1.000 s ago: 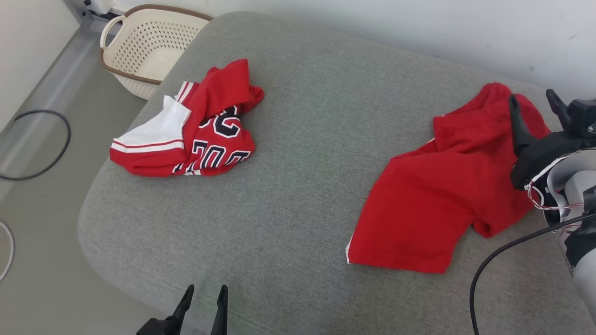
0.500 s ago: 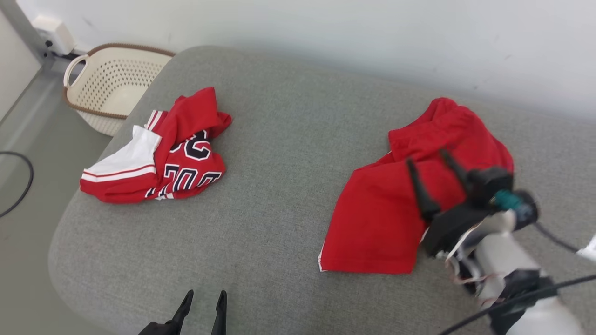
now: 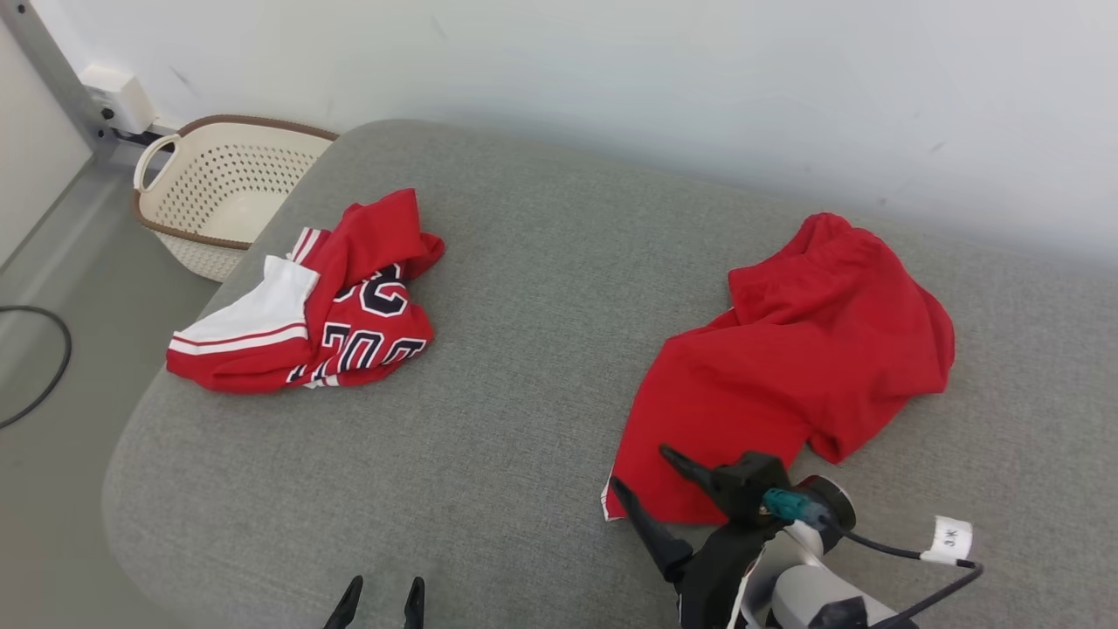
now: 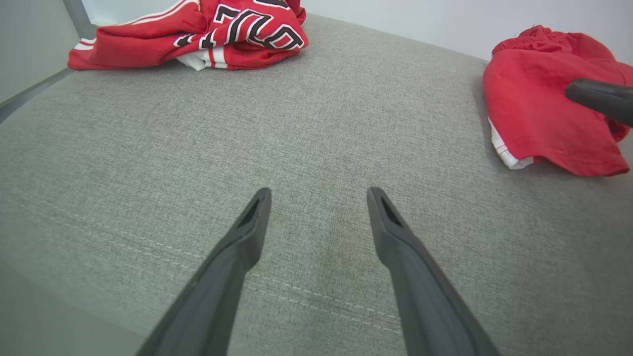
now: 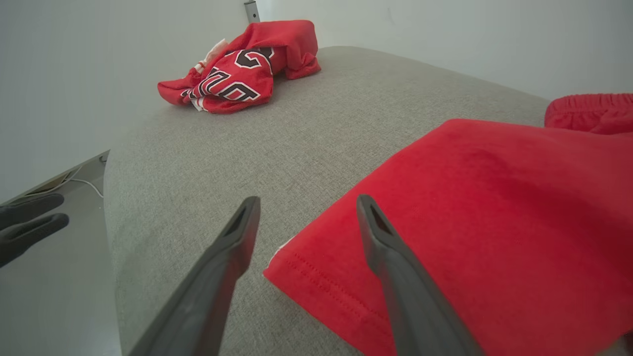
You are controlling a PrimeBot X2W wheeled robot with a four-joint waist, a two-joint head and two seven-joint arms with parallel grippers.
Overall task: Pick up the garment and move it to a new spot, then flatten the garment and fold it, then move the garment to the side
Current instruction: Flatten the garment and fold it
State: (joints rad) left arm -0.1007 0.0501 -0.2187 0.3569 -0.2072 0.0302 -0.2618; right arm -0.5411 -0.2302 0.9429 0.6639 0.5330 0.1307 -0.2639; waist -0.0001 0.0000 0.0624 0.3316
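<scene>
Right tool (image 3: 639, 466) splayed at shorts (image 3: 812, 349)

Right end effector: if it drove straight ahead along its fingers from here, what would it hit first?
Probably the near hem corner of the red shorts, which lies just ahead, between the open fingers of the right end effector. Height is unclear, so it might touch the grey cushion first.

Bright, soft, even light fills every view. The red shorts (image 3: 812, 349) cast only a thin shadow on the grey cushion (image 3: 524, 262), and a dim band lies along the wall (image 3: 611, 70) at its far edge. The head view is sharp; both wrist views bow straight lines toward their edges.
</scene>
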